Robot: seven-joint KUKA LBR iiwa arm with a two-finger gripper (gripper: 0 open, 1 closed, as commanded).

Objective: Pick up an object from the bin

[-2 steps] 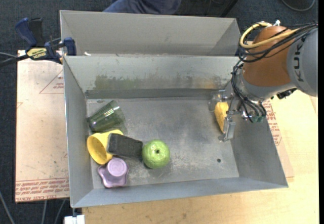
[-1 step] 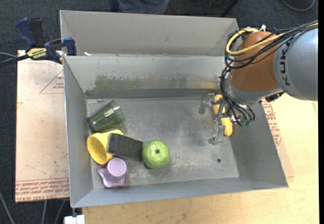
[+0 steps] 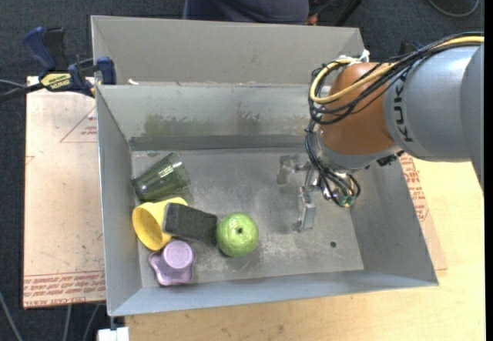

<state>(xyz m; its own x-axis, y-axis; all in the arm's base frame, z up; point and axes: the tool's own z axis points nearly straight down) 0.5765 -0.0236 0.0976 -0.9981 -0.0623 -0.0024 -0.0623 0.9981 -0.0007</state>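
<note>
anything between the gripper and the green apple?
Nothing visible. Only bare grey metal bin floor lies between the open two-finger gripper and the round green apple. The dark rectangular block sits on the apple's far side, away from the gripper.

Tumbler (image 3: 160,180), cup (image 3: 149,225), block (image 3: 189,223), apple (image 3: 237,235) huddle in the bin's (image 3: 223,110) left; fingers (image 3: 308,215) well apart to their right.

You are looking at a grey metal bin (image 3: 254,178) whose floor carries five things, all gathered at the view's lower left. A green see-through cup (image 3: 160,180) lies on its side. Just below it a yellow cup (image 3: 148,225) lies tipped over, touching a dark grey block (image 3: 190,224). A green apple (image 3: 237,235) sits against the block's right end, and a purple flower-shaped piece (image 3: 175,261) lies nearest the front wall.
</note>
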